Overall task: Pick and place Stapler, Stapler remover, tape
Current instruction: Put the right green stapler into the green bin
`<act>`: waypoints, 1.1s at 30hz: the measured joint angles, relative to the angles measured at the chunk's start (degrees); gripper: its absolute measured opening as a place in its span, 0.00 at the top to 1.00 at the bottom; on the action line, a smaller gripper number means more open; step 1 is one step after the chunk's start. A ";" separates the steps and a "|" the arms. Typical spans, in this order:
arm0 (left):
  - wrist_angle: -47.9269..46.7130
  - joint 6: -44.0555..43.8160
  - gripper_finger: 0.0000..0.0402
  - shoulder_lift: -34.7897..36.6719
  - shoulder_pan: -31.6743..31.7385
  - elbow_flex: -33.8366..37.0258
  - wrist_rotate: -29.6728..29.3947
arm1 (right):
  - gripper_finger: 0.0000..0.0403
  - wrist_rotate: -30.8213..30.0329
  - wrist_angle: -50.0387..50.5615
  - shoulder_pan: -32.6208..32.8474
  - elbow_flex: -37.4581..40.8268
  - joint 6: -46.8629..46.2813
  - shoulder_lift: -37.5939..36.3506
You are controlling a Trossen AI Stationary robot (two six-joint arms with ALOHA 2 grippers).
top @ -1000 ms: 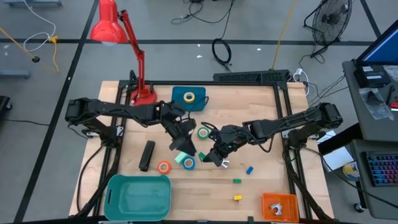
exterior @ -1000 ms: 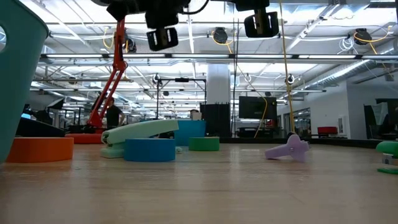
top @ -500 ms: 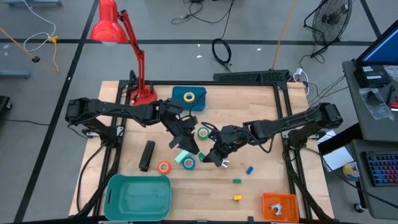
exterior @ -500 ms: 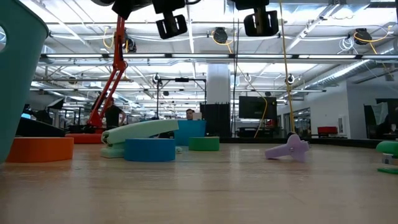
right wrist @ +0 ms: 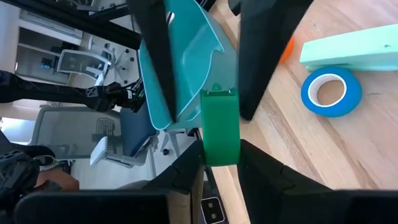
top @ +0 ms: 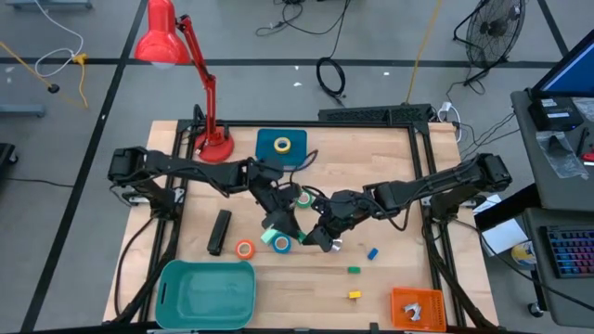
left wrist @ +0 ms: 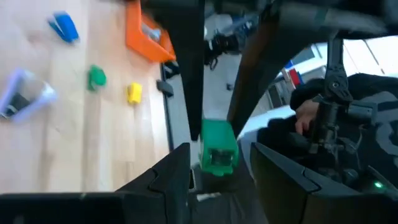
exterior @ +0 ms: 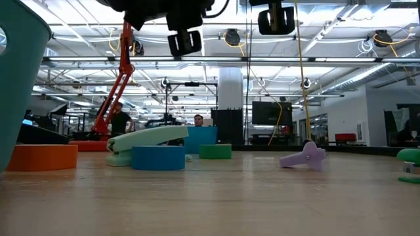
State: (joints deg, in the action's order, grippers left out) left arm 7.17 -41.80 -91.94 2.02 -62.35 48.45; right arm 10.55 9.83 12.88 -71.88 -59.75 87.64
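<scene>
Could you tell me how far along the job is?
Done: nothing; the teal plastic bin looks empty. In hand: a green block, in the right gripper; left gripper hovers with open jaws. Left: long black stapler, purple staple remover, orange tape ring, blue tape ring.

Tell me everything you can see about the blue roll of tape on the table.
The blue roll of tape is a small flat ring with a bright blue outer band and a pale open centre. It lies flat on the wooden table, right beside the end of the mint-green stapler; whether they touch I cannot tell. In the low view it shows as a short blue drum. Nothing grips it; both arms hang above it.
</scene>
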 joint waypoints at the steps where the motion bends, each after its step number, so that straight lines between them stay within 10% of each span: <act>1: 1.34 -0.39 0.57 -0.26 -0.08 0.00 0.04 | 0.81 0.00 0.00 0.00 0.00 0.02 0.00; 20: 1.62 -0.36 0.57 -0.26 0.53 0.00 1.22 | 0.81 0.02 -0.16 0.00 0.00 0.05 0.00; 33: 1.54 0.33 0.84 -0.26 0.57 0.00 3.06 | 0.81 0.05 -0.55 0.00 0.00 0.09 0.00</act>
State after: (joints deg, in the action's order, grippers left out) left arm 8.71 -41.47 -92.20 2.59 -62.35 51.51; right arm 10.60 9.28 12.88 -71.88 -59.66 87.64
